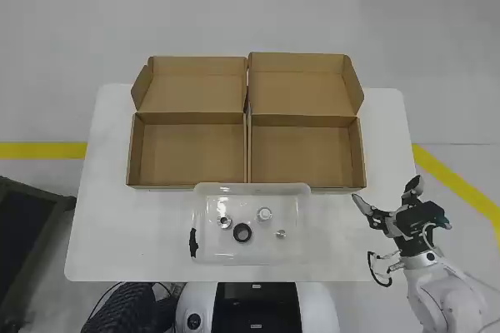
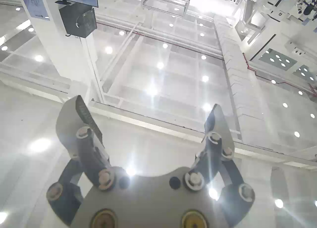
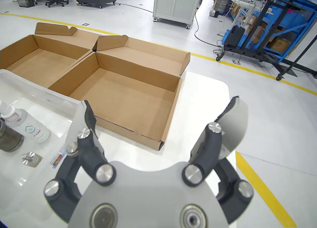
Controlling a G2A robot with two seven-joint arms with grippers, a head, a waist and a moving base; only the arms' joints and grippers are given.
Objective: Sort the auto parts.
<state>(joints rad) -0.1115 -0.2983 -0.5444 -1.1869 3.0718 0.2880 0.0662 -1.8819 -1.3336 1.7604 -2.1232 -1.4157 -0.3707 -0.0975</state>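
Auto parts lie in a clear tray; both end effectors are spread wide and hold nothing.

In the top view the tray (image 1: 250, 186) sits low centre on the white bench (image 1: 108, 233), just below the open, side-by-side left-hand box (image 1: 187, 154) and right-hand box (image 1: 304, 154). It holds a metal cylinder (image 1: 224, 222), a black ring (image 1: 243, 235), a white bottle (image 1: 265, 214) and a small metal piece (image 1: 279, 235). The right end effector (image 1: 386, 193) hovers at lower right, apart from the tray. The left end effector (image 2: 147, 105) faces a lit ceiling.

clear tray (image 3: 37, 91) and grey cylinder (image 3: 8, 137) cut by frame edge, black ring (image 1: 243, 235) indistinct
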